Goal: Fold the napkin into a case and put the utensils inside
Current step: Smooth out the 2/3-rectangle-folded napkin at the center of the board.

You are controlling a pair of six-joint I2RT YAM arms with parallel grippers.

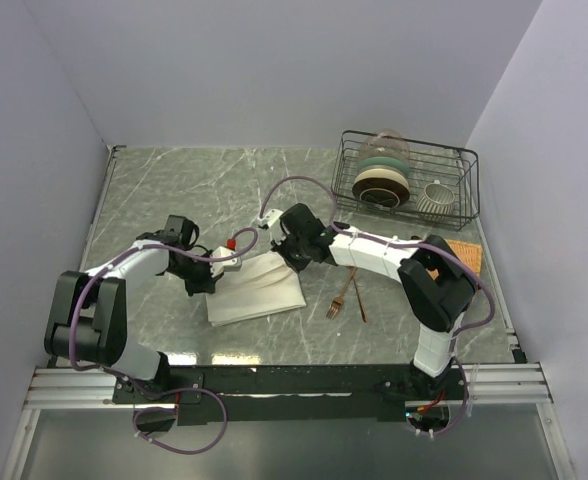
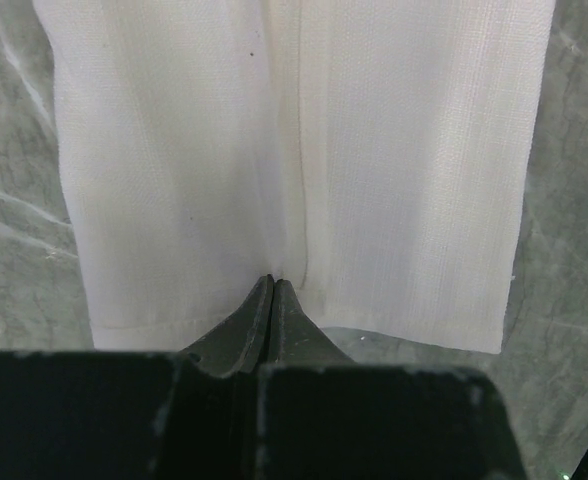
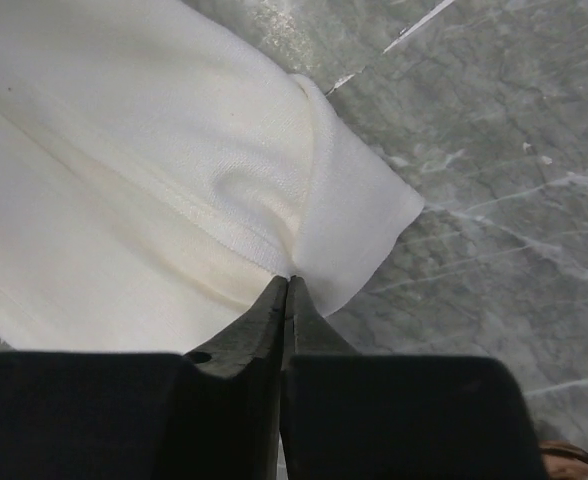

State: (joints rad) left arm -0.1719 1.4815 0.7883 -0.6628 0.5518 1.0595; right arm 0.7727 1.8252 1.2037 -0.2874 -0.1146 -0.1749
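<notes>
The cream-white napkin (image 1: 259, 290) lies folded into a rough rectangle on the marble table, one flap edge running down its middle (image 2: 394, 150). My left gripper (image 1: 206, 283) is at its left end, fingers pressed together (image 2: 273, 281) over the near hem, where a crease meets the tips. My right gripper (image 1: 290, 262) is at the far right corner, shut on a puckered fold of the cloth (image 3: 290, 278). The copper fork and spoon (image 1: 344, 296) lie crossed on the table to the right of the napkin, clear of both grippers.
A black wire rack (image 1: 471, 160) at the back right holds stacked bowls and a ribbed cup. An orange woven mat (image 1: 464, 255) lies partly behind the right arm. White walls close in the table on three sides.
</notes>
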